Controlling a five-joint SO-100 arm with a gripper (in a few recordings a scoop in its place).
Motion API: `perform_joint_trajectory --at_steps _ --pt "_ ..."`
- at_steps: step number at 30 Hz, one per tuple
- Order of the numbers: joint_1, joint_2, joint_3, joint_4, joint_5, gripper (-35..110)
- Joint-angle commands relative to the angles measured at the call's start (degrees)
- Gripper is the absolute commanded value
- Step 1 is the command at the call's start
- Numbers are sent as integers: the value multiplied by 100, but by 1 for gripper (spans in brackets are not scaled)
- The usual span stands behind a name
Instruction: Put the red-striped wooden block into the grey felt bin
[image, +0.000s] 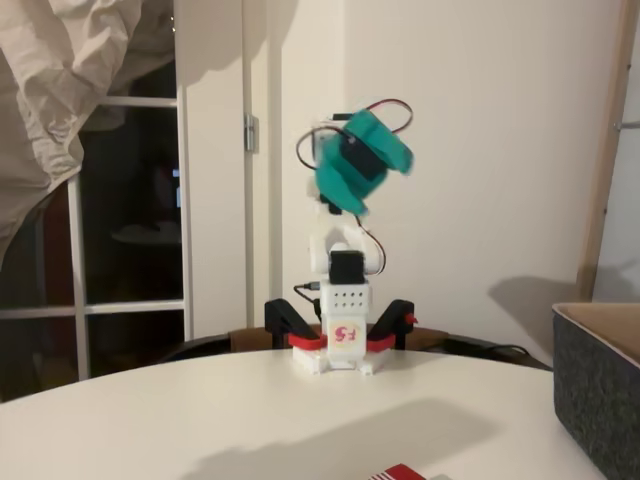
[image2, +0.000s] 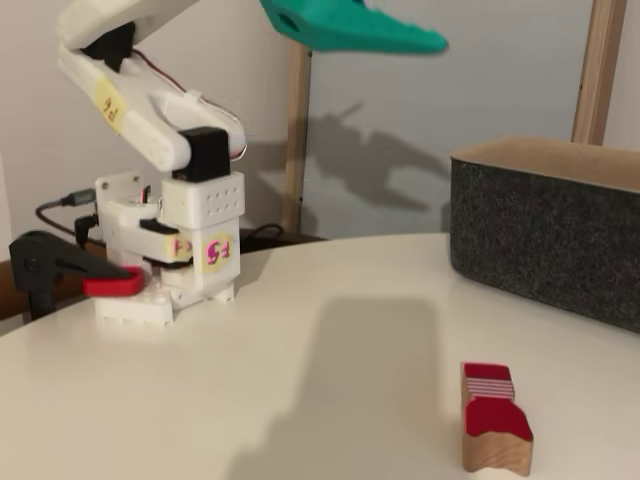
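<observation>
Now | teal gripper (image2: 400, 38) raised high, empty, jaw gap unclear | red-striped wooden block (image2: 492, 418) lies on table below and nearer, long axis near-far | grey felt bin (image2: 560, 235) far right.

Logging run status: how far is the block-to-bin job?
Nothing looks done: the block lies on the table, outside the bin. In hand: the teal gripper is raised high above the table, carrying nothing; jaw state unclear. Left: descend, grasp the block, carry and drop it in the bin.

Block (image2: 494, 428) lies on table (image2: 300, 330) (left of, before bin (image2: 545, 235)).
</observation>
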Motion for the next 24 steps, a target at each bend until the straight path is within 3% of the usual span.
perform_joint_trajectory --at_steps 1,10,24 --pt "-53 -229 -202 615 -949 23" --pt "-316 -1213 -202 1318 -2417 38" --pt "-105 -2549 -413 1916 -2329 34"
